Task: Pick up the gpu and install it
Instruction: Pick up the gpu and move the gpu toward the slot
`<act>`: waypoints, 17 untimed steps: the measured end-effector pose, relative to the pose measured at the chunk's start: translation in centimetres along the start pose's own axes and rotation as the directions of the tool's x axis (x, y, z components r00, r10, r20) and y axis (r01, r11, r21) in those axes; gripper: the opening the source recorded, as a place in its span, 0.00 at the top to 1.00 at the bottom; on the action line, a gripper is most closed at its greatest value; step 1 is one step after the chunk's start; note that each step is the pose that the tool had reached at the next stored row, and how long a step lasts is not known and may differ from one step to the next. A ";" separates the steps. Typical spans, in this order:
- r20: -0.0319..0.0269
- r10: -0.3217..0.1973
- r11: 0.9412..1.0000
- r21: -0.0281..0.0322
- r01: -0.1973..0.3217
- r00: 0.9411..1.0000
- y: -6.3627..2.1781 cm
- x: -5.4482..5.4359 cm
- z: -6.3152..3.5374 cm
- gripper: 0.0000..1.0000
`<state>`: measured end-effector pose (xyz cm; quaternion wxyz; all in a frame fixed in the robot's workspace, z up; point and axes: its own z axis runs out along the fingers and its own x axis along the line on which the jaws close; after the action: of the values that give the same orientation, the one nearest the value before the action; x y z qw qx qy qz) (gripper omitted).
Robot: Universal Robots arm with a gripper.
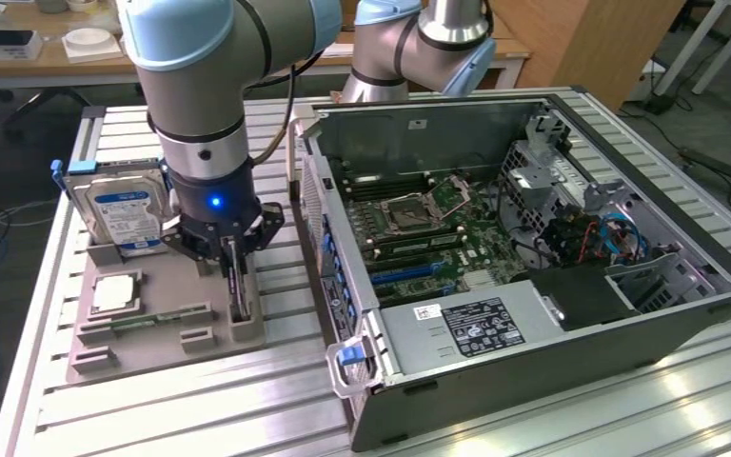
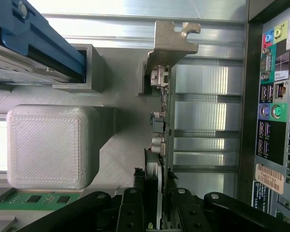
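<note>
On the slatted aluminium table (image 1: 213, 400), the gpu (image 1: 239, 300) stands on edge in a grey holder (image 1: 149, 354), with the open computer case (image 1: 442, 124) at its three o'clock. The gripper (image 1: 229, 255) straddles it, clamped on it.

A fixture tray (image 1: 149, 360) was set on the worktop (image 1: 213, 414), at nine o'clock of the opened computer case (image 1: 670, 319) in the exterior view. A hard drive (image 1: 122, 214) was stood upright at the tray's eleven o'clock corner. A processor chip (image 1: 114, 293) was laid at its nine o'clock side, and a memory stick (image 1: 163, 317) toward six o'clock. The gpu (image 1: 240, 295) was stood on edge along the three o'clock side, nearest the case, with the pincer (image 1: 229, 253) placed at its upper edge.
</note>
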<state>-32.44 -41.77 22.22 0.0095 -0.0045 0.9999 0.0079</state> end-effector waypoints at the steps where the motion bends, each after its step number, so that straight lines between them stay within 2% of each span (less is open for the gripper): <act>1: 0.000 0.000 1.000 0.000 0.000 1.000 0.00 0.0 0.00 0.73; 13: 0.000 0.000 1.000 0.000 0.000 1.000 0.00 0.0 0.00 0.73; 17: 0.000 0.000 1.000 -0.001 0.000 1.000 0.01 0.0 -0.30 0.73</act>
<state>-32.44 -41.77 22.51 0.0095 -0.0045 0.9999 0.0085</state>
